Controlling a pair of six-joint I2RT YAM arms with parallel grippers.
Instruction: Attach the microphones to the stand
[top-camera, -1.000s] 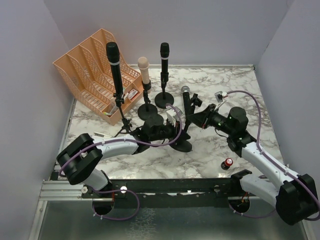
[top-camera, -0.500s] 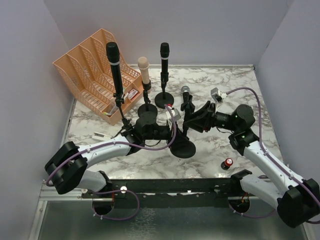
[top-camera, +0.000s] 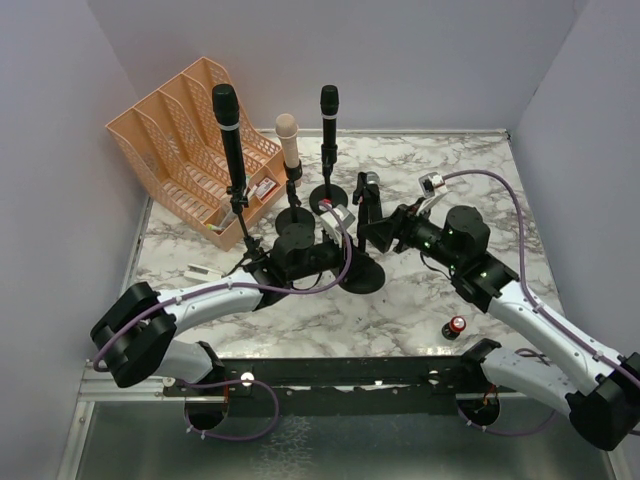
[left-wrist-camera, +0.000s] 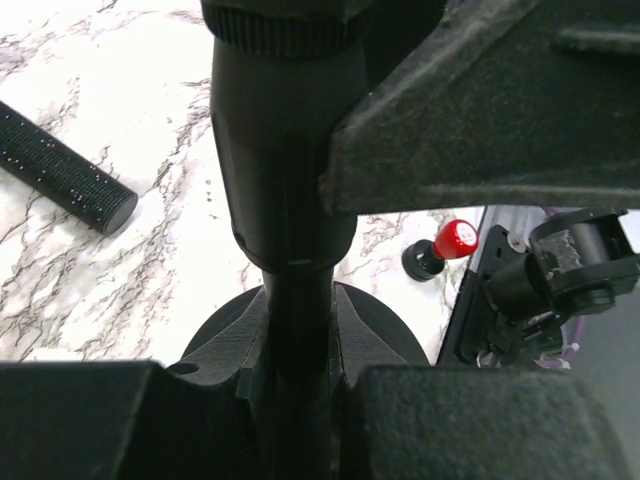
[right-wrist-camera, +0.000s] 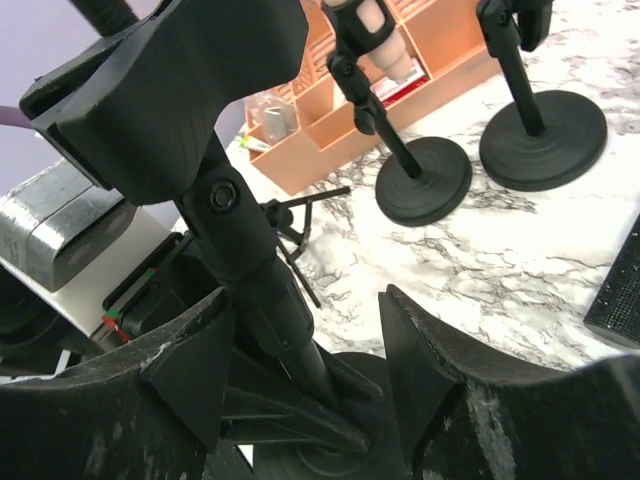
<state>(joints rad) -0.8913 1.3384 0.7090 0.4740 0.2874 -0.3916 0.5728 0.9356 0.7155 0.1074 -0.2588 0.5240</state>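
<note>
Clamping the stand (top-camera: 362, 273) low, left claw (top-camera: 345, 238)

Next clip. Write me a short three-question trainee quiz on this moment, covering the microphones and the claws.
1. True or false: the peach-pink microphone lies flat on the table.
2. How many microphones stand upright in stands that neither claw touches? A two, B three, C four.
3. Which claw is open, with its fingers on either side of the stand post but not pinching it?

Key:
1. False. It stands upright in its stand.
2. B. They are the tall black microphone, the peach-pink one and the shorter black microphone.
3. The right claw. The left claw is shut on the same stand.
</note>
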